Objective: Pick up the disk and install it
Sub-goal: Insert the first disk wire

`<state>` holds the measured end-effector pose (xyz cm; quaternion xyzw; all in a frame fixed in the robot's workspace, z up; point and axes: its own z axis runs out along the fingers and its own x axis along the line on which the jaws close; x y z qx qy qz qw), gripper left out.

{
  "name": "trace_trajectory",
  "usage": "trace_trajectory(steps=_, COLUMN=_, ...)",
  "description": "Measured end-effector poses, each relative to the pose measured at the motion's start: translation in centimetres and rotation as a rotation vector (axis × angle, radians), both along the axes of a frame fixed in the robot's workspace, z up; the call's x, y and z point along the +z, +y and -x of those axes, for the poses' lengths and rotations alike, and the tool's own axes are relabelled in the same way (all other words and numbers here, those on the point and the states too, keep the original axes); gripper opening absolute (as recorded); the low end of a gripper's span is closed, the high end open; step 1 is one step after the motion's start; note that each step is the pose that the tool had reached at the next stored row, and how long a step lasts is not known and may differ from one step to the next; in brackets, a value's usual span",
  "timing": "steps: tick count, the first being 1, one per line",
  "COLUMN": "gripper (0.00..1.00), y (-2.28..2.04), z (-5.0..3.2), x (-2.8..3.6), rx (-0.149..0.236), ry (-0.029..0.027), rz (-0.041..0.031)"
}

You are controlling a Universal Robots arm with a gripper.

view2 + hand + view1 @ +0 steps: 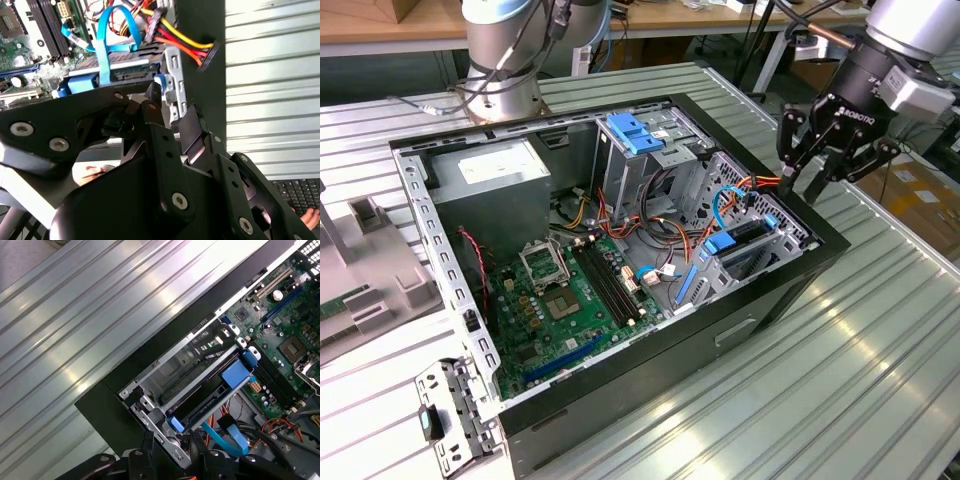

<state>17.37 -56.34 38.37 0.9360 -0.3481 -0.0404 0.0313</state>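
Note:
The disk (752,232) is a dark flat drive with blue side rails. It lies in the metal drive cage at the corner of the open computer case on the exterior view's right. In both wrist views it is seen edge-on inside that cage (127,67) (205,407), with a blue tab at its end. My black gripper (820,178) hangs just above and outside that corner of the case, apart from the disk. Its fingers are spread open and hold nothing. The fingertips (152,100) point down toward the cage rim, and the gripper (172,455) sits close over the cage.
The case holds a grey power-supply box (490,175), a tall cage with a blue top (635,135), a green motherboard (560,300) and loose orange and yellow cables (175,42). A blue cable (102,45) arcs over the disk. Ribbed metal table (880,350) surrounds the case.

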Motion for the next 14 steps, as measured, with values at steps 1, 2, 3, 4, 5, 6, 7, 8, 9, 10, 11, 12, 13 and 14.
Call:
trace_trajectory(steps=1, gripper=0.42, y=0.24, z=-0.30, x=-0.02, rx=0.000, ry=0.0000, rz=0.0002)
trace_trajectory(steps=2, gripper=0.42, y=0.42, z=-0.46, x=-0.05, rx=0.000, ry=0.0000, rz=0.0000)
trace_trajectory(steps=3, gripper=0.42, y=0.59, z=-0.62, x=-0.07, rx=0.000, ry=0.0000, rz=0.0001)
trace_trajectory(steps=4, gripper=0.42, y=0.91, z=-0.89, x=-0.13, rx=0.000, ry=0.0000, rz=0.0002)
trace_trajectory(steps=5, gripper=0.42, y=1.15, z=-1.16, x=-0.18, rx=0.000, ry=0.0001, rz=0.0001)
trace_trajectory(steps=6, gripper=0.42, y=1.30, z=-1.46, x=-0.23, rx=0.000, ry=0.0002, rz=0.0000)
trace_trajectory(steps=7, gripper=0.42, y=1.45, z=-1.78, x=-0.28, rx=0.000, ry=0.0004, rz=-0.0002)
trace_trajectory(steps=8, gripper=0.42, y=1.56, z=-2.03, x=-0.31, rx=0.000, ry=0.0005, rz=-0.0001)
trace_trajectory(steps=9, gripper=0.42, y=1.71, z=-2.33, x=-0.36, rx=0.000, ry=0.0006, rz=0.0001)
trace_trajectory(steps=10, gripper=0.42, y=1.76, z=-2.44, x=-0.40, rx=0.000, ry=0.0005, rz=0.0001)
trace_trajectory(steps=11, gripper=0.42, y=1.81, z=-2.55, x=-0.45, rx=0.000, ry=0.0005, rz=0.0002)
trace_trajectory(steps=12, gripper=0.42, y=1.85, z=-2.65, x=-0.52, rx=0.000, ry=0.0006, rz=0.0002)
trace_trajectory(steps=13, gripper=0.42, y=1.90, z=-2.79, x=-0.62, rx=0.000, ry=0.0007, rz=0.0001)
trace_trajectory(steps=14, gripper=0.42, y=1.95, z=-2.96, x=-0.74, rx=0.000, ry=0.0007, rz=0.0001)
